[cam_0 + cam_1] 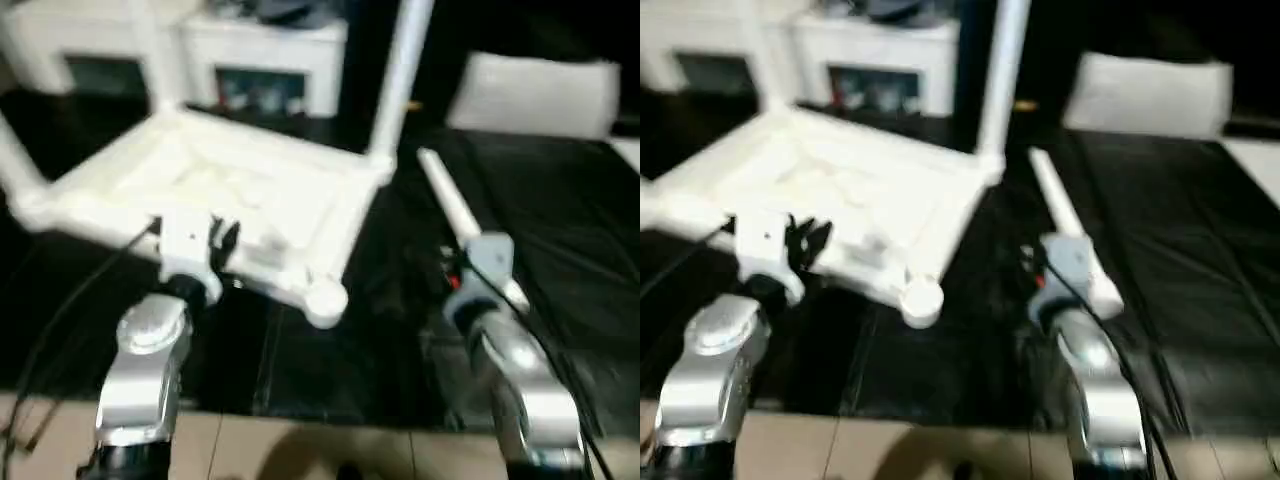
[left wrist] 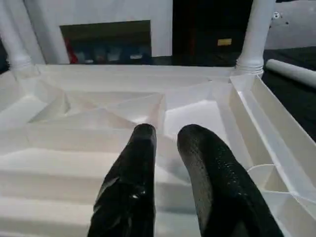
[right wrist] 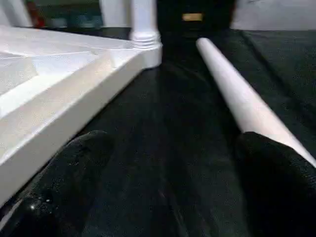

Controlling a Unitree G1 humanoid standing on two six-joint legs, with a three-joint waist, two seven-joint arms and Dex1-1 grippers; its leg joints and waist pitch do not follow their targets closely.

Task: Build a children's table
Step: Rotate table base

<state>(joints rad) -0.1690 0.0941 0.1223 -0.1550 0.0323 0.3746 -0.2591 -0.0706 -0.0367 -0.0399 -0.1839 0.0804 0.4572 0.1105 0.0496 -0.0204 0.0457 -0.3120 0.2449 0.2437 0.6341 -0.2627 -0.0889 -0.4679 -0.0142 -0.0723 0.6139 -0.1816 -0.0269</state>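
Note:
The children's table lies upside down on a black mat, its ribbed underside facing up. Three white legs stand in its corner sockets; one is the far right leg. The near right socket holds nothing. My left gripper hovers over the table's near rim, its fingers a little apart with nothing between them. A loose white leg lies on the mat beside the table. My right gripper is wide open low over the mat, and the loose leg runs along one finger.
A white cabinet stands behind the table. A white cushion-like block sits at the back right. The black mat stretches to the right, and pale floor tiles show at the near edge. Cables trail from both wrists.

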